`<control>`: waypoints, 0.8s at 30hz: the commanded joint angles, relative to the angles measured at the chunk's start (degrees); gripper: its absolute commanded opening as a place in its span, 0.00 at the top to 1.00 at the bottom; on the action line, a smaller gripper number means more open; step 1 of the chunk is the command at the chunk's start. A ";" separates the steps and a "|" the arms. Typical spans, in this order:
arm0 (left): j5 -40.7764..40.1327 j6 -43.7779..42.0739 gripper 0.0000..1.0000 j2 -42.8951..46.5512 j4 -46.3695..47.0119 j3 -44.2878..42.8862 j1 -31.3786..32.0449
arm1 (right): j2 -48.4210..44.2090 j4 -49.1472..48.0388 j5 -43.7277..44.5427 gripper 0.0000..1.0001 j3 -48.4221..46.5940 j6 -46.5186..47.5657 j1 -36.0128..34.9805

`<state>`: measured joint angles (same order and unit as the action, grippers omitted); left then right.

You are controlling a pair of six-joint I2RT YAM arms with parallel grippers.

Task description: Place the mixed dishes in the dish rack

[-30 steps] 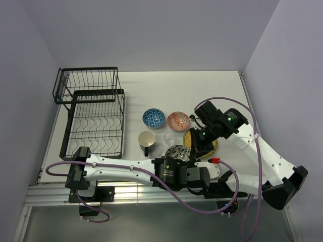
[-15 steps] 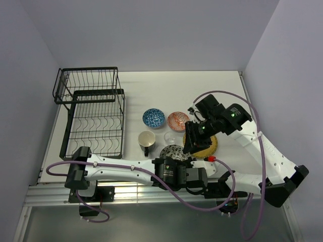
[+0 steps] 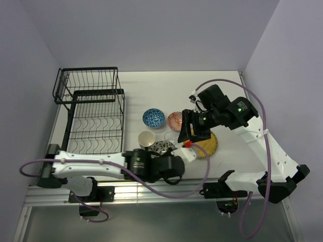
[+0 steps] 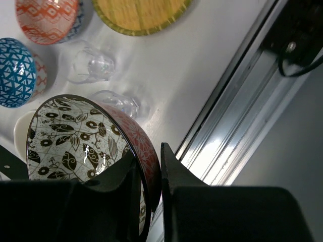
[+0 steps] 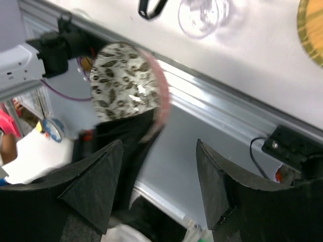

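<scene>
Glazed ceramic for the leaf-print bowl: round and deep, dark leaves and flowers on a pale inside, red on the outer wall. Held tilted and clear of the table, right of the dish rack and nearer the arm bases than its front edge. Pinched at the rim by the left gripper, clenched with one finger inside and one on the outer wall.

Black wire throughout the rack, with curved slot wires below and a raised basket at the back. Ranged to its right: blue bowl with a triangle pattern, then orange-red bowl with a diamond pattern. Nearer the bases, dark mug with a cream inside. Two clear glasses, smooth and shiny, close together just beside the held bowl. Farthest right of the rack, yellow plate, flat, round, finely ribbed, green-edged.

Right gripper spread wide, grasping nothing, hung above the table between the orange-red bowl and the plate.
</scene>
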<state>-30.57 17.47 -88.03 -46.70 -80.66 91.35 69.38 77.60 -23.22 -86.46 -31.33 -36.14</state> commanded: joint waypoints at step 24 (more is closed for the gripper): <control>11.38 27.61 1.00 55.68 34.39 36.79 -35.95 | -1.62 5.28 8.98 0.35 -4.08 0.92 1.95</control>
<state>-24.69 40.27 -34.35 -20.36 -45.84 59.90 69.87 77.60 -15.49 -91.24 -31.42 -34.59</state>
